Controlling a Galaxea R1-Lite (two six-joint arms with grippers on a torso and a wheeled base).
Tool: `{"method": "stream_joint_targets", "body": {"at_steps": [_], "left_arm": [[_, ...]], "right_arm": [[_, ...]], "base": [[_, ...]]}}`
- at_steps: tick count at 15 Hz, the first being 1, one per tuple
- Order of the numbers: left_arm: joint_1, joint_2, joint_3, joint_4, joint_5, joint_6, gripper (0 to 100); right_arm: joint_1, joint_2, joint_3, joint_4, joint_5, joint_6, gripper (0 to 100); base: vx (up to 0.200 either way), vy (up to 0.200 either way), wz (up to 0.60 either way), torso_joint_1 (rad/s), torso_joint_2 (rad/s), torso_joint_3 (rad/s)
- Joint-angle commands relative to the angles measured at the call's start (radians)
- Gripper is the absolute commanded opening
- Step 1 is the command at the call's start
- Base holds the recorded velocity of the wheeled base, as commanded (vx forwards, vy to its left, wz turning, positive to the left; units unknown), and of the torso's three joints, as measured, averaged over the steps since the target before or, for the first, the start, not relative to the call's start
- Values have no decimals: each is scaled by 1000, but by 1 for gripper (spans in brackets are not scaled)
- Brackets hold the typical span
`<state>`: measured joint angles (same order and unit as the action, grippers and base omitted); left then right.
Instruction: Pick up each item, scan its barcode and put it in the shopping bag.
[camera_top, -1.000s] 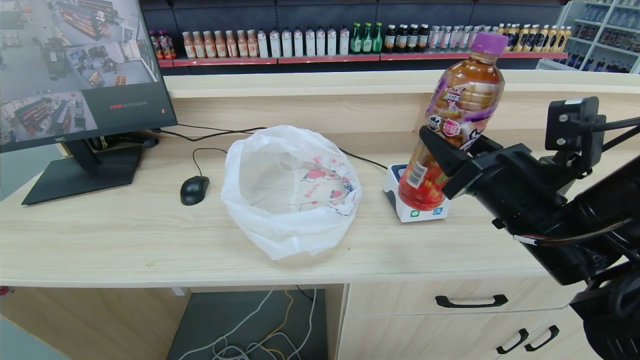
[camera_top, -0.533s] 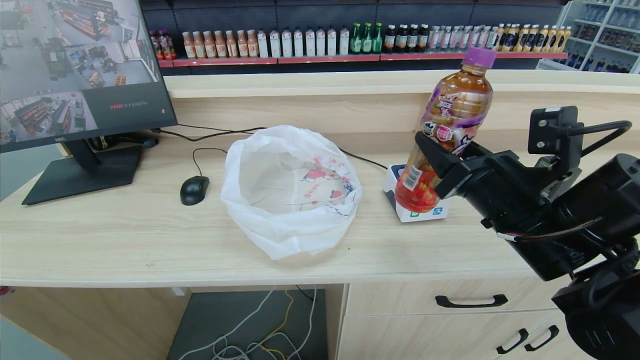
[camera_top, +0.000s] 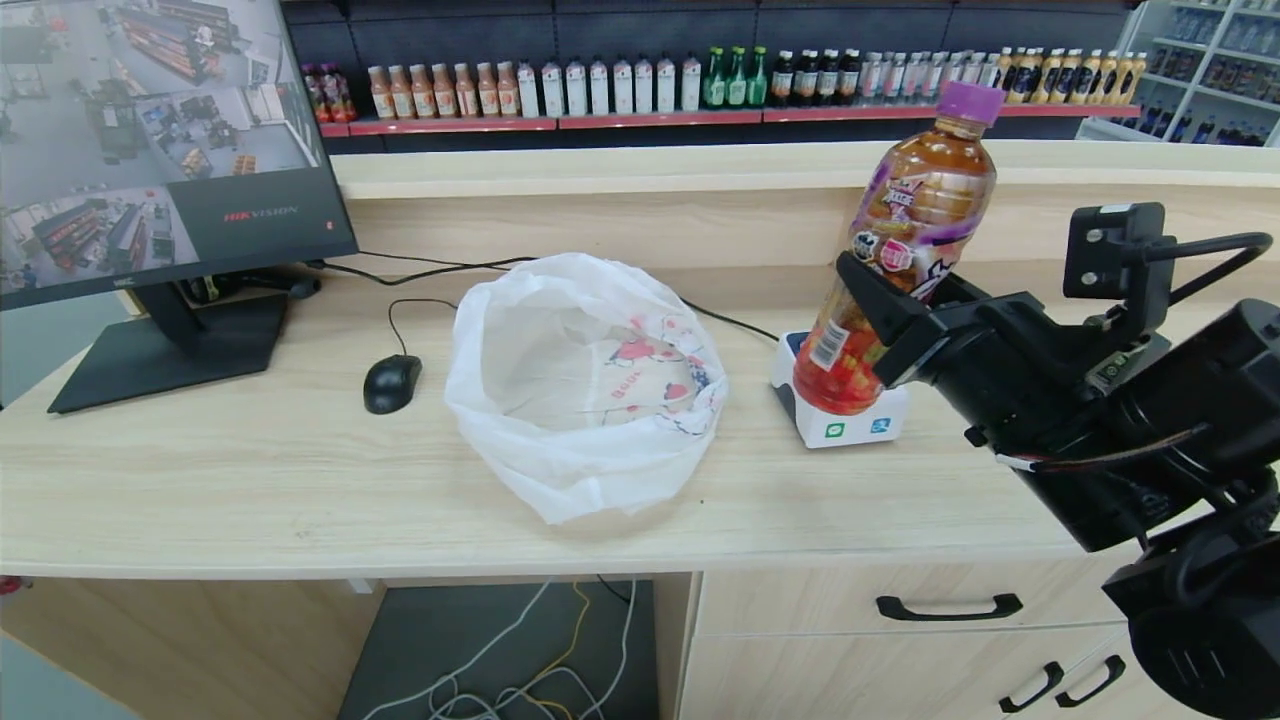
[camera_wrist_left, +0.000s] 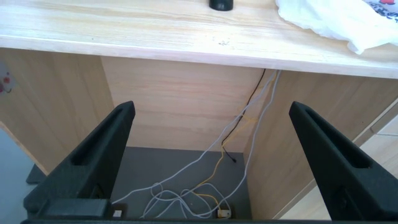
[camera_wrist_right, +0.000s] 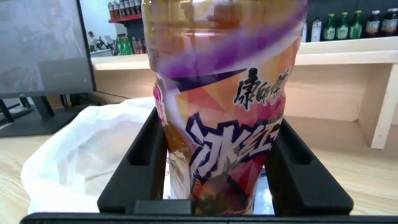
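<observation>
At the near edge of the checkout counter, the left gripper is hanging low in front of the open space under the desk, its jaws spread wide and holding nothing. Further in, the right gripper is clamping its jaws on the lower body of an iced-tea bottle. It is holding the bottle slightly tilted, purple cap up, with the base just above the small white scanner. The barcode patch on the label is facing outward rather than down onto the scanner, so the scan appears to be finished.

The white shopping bag is sitting open beside the scanner, towards the robot's left, and no item can be made out inside it. By that reading the pick-up and the scan are done for this bottle, while the drop into the bag is yet to come. No other loose goods are waiting on the counter.

A computer mouse and a monitor are standing further left, and shelves of drinks are lining the back wall.
</observation>
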<state>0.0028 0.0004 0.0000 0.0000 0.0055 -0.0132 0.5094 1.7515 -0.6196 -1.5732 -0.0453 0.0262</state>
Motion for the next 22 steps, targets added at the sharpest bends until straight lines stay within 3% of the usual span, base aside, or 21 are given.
{"method": "stream_joint_targets", "body": {"at_steps": [1,12,22], "left_arm": [[-1,0,0,0,1,-1,100],[-1,0,0,0,1,-1,100],[-1,0,0,-2,1,-1,100]], "right_arm": [[1,0,1,2,1,0,0],[0,39,-49,2,9,3,0],[-11,212,-197,2,10,11,0]], "base": [[0,200,0,2,7,-2],[0,200,0,3,4,3],[0,0,0,0,0,0]]}}
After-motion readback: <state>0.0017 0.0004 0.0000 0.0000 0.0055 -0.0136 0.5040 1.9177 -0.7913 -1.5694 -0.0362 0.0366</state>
